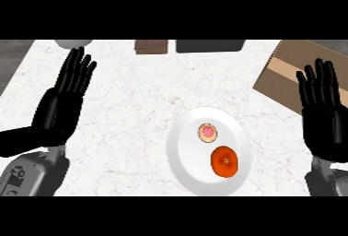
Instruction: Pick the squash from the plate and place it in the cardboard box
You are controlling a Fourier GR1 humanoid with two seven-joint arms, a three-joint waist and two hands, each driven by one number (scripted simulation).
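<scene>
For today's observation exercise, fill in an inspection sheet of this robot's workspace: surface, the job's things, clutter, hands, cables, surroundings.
Surface: white marbled counter, mostly bare in the middle.
Job's things: orange squash lies on the white plate, nearer the robot; cardboard box stands at the far right, partly behind the right hand.
Clutter: small round pink-and-yellow item also on the plate, apart from the squash.
Hands: left hand open at the view's left, fingers up, resting; right hand open at the right edge, likewise. Neither touches anything.
Cables: nothing seen.
Surroundings: brown object, dark object and pale round object along the far edge, cut off.
</scene>
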